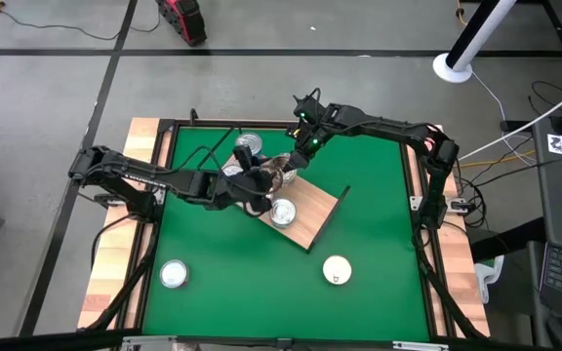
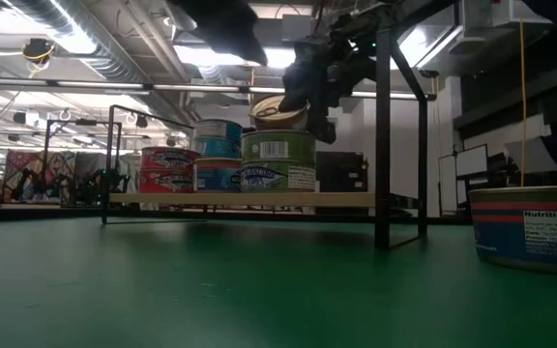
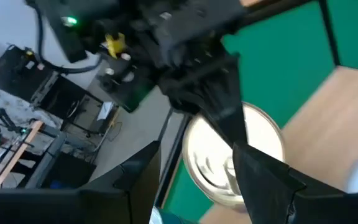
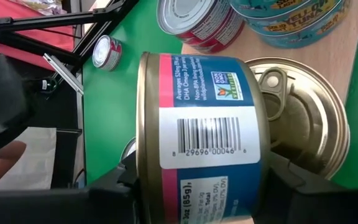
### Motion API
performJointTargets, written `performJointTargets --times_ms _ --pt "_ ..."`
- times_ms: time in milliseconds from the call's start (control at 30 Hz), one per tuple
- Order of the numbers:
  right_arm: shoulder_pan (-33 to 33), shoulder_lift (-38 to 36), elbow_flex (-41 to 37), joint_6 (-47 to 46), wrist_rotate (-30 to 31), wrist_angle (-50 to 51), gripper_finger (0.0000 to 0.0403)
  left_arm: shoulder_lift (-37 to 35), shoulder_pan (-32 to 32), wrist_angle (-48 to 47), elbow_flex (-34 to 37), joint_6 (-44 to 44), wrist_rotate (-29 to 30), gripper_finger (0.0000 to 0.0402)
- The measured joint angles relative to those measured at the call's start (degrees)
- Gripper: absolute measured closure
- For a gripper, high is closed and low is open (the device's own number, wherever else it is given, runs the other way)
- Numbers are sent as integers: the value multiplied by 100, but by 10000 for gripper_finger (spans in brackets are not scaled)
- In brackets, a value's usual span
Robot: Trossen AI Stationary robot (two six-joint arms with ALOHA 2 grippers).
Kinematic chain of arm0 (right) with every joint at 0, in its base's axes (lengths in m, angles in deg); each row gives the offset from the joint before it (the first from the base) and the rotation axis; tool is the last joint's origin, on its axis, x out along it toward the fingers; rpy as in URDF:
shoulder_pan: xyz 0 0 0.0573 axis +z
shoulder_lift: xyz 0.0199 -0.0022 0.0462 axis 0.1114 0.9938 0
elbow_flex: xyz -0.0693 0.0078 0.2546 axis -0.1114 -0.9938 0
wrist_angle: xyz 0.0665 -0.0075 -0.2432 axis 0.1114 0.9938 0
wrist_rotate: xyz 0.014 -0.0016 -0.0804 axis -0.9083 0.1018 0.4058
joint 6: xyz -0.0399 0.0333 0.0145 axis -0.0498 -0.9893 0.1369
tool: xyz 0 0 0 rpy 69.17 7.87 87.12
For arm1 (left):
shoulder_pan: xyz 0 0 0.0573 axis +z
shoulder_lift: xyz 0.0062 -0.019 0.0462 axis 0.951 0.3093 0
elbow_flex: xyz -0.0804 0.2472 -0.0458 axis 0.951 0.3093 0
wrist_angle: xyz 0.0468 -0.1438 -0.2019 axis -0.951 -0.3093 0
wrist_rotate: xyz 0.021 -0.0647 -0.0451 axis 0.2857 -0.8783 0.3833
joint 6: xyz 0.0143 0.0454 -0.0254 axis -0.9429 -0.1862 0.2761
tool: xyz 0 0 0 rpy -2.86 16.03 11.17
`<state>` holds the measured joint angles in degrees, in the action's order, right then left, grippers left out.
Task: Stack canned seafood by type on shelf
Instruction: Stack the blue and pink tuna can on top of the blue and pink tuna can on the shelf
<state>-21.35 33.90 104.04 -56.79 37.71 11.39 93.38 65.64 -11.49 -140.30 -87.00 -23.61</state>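
Observation:
My right gripper is over the middle of the shelf, shut on a blue-and-pink-labelled tin. That tin is tipped on edge over a gold-lidded, green-labelled tin standing on the shelf. Beside it on the board are red-labelled tins and stacked blue ones. My left gripper is at the shelf's left edge, open, fingers apart before a pale-lidded tin; whether it touches that tin, I cannot tell. My right gripper pinches the blue-and-pink tin across its two flat ends, one finger on each face, with the label wall showing between them. The fingers come slanting down from the far right. The tin is tilted over the gold lid; whether its rim rests there is unclear.
One silver-lidded tin stands on the shelf near my left gripper. Loose tins lie on the green mat at the near left and near middle. A dark frame post stands by the shelf.

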Motion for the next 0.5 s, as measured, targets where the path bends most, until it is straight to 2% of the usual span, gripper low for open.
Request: performJointTargets --times_ms 300,500 --pt "0 2 0 2 9 2 180 0 492 245 0 1 -647 205" --pt "1 2 0 5 94 4 176 0 723 243 0 76 -886 205"
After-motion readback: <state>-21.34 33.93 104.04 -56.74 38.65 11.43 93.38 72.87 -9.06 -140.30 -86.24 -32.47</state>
